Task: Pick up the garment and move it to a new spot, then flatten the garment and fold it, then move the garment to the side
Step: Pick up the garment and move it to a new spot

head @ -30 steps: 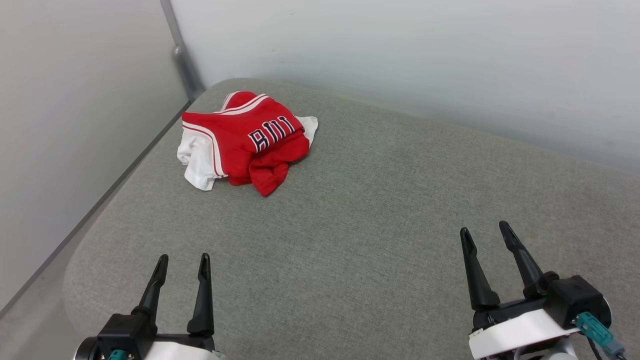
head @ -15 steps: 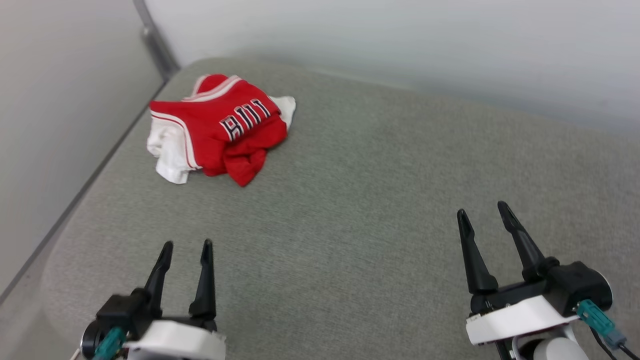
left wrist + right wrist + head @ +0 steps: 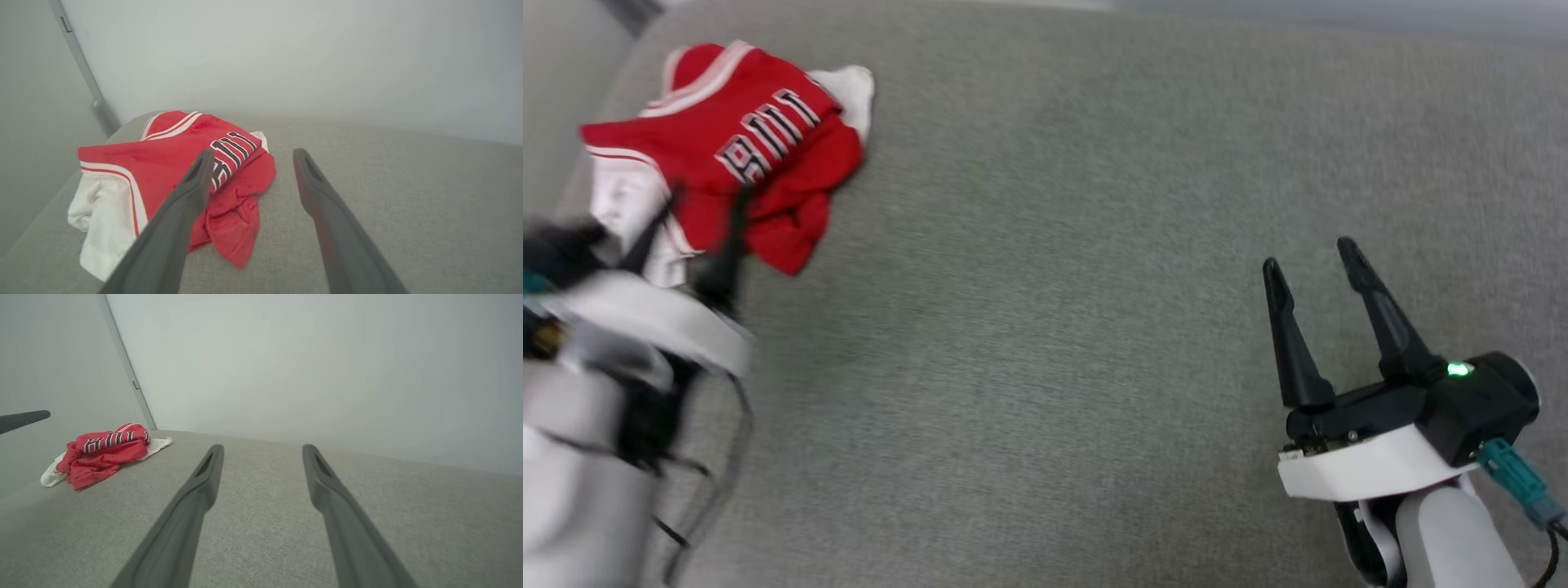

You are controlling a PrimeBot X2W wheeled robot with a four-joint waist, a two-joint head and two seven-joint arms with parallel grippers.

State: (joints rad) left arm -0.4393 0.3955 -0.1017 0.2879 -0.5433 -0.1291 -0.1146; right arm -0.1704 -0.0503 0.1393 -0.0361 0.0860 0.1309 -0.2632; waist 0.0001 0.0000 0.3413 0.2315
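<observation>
Our red garment (image 3: 727,155) lies bunched up on the grey cushion (image 3: 1045,327), just ahead of our left gripper (image 3: 704,196), whose fingers are wide apart and hold nothing. Our right gripper (image 3: 1307,255) is wide and empty too, with the garment far off to its left.

This seems to be a plain test room or lab. 2 bare pale walls (image 3: 286,355) meet at a grey metal strip (image 3: 79,61), and a wide grey fabric-covered pad (image 3: 1045,327) with rounded corners stands against them.
</observation>
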